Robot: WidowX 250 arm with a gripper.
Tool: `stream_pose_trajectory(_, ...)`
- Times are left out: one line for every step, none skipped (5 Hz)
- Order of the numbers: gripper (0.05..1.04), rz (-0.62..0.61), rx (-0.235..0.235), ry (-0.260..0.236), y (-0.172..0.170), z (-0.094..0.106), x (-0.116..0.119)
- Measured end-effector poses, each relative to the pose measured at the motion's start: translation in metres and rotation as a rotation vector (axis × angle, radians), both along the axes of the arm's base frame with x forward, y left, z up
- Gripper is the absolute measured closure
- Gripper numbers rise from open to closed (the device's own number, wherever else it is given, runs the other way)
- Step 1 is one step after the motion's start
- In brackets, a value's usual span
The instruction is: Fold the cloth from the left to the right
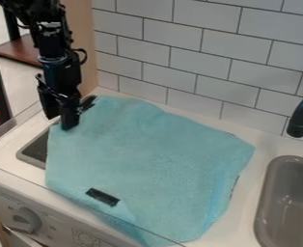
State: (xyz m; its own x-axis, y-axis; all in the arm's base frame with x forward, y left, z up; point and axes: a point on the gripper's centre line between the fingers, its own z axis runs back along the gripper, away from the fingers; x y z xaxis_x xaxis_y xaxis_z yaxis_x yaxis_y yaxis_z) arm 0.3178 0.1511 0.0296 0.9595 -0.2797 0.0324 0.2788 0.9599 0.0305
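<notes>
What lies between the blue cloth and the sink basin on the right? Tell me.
In the camera view, bare white counter lies between the cloth and basin, apart from a thin dark edge peeking out along the cloth.

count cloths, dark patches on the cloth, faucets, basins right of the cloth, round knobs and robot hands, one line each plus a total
Cloth: 1
Dark patch: 1
Faucet: 1
Basin: 1
Round knob: 1
Robot hand: 1
Total: 6

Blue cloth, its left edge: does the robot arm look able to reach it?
Probably yes: the pincer hangs at the upper left edge of the cloth, and nothing visible stands between them.
</notes>
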Motion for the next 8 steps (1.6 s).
stream_pose_trajectory(0.727, 0.01, -0.002, -0.006, 0.0, 0.0, 0.001)
stream_pose_trajectory(0.931, 0.018, -0.015, -0.016, -0.002, 0.0, 0.003)
stream_pose_trajectory(1.026, 0.013, -0.028, -0.012, -0.004, 0.001, 0.002)
stream_pose_trajectory(1.034, 0.003, -0.039, -0.06, -0.009, 0.023, 0.003)
stream_pose_trajectory(1.034, -0.018, -0.064, -0.1, -0.02, 0.045, -0.005)
stream_pose_trajectory(1.034, -0.082, -0.101, -0.136, -0.051, 0.067, -0.015)
stream_pose_trajectory(1.034, -0.155, -0.139, -0.118, -0.092, 0.071, -0.028)
stream_pose_trajectory(1.034, -0.216, -0.148, -0.1, -0.126, 0.065, -0.037)
